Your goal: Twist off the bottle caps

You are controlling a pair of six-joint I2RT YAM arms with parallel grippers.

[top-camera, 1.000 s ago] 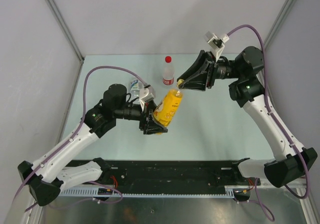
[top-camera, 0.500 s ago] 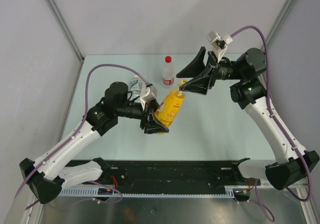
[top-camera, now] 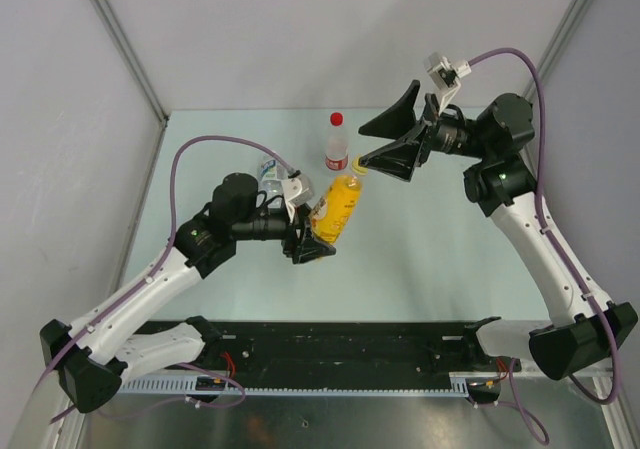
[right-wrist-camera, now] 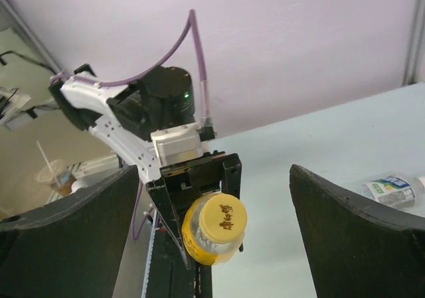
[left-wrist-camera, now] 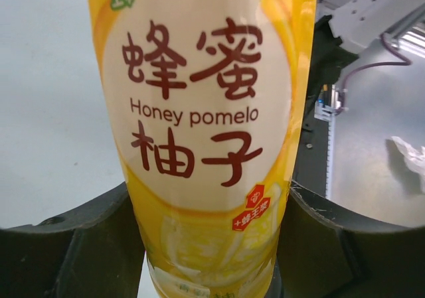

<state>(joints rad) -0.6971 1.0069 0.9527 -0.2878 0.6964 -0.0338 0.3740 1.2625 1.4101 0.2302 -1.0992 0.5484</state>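
Over the middle of the tabletop (top-camera: 440,259), my left gripper (top-camera: 312,239) has its jaws clamped on the lower half of the honey pomelo bottle (top-camera: 338,204). It's lifted and tilted, with the neck pointing up toward the right gripper (top-camera: 360,145).

From the left wrist cam the label is bright yellow, with a cream oval, dark red Chinese characters and "Honey pomelo" printed across it. The little yellow cap (right-wrist-camera: 224,222) is on the bottle, with brown characters stamped on top.

The right jaws are spread wide. The cap sits in the gap between them and touches neither side.

Behind that, the red-capped bottle (top-camera: 337,144) stands upright, and the blue-and-white label bottle (top-camera: 268,169) lies near my left arm.
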